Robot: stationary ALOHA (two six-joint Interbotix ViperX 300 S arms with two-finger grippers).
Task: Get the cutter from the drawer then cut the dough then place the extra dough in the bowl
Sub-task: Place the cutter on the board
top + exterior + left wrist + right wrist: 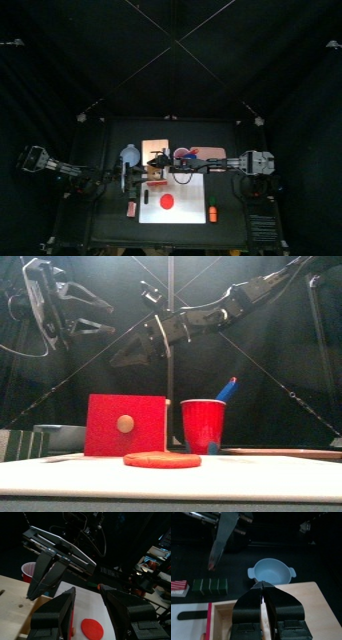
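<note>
Black desk (107,228) inside a curtained booth. A white board (80,478) lies at its front edge, with a flat red dough (162,459) disc on top. Behind the board, toward the desk's back edge, stands a wooden box (104,441). Its red drawer front faces the front edge and looks closed, with a round knob (124,424) at its middle. No cutter shows anywhere, so it is most likely inside that drawer. A blue-grey bowl (271,571) sits just beside the box, toward the desk's left edge. A red cup (203,428) stands just beside the box on the other side.

Both arms hang in the air above these things. The right end effector (260,587) has its jaws pressed together with nothing between them. It hovers over the box top, pointing toward the bowl. The left end effector (87,589) has its jaws parted with a clear gap, empty, to the left of the drawer, away from the dough.

The coming move appears to be opening the drawer. The knob lies below the right end effector, on the box face turned toward the front edge, so the pull would run straight toward that edge. The right arm looks nearer the box, but its jaws would need to part to take the knob. The left arm's jaws are spread, and it sits on the left side of the box.
</note>
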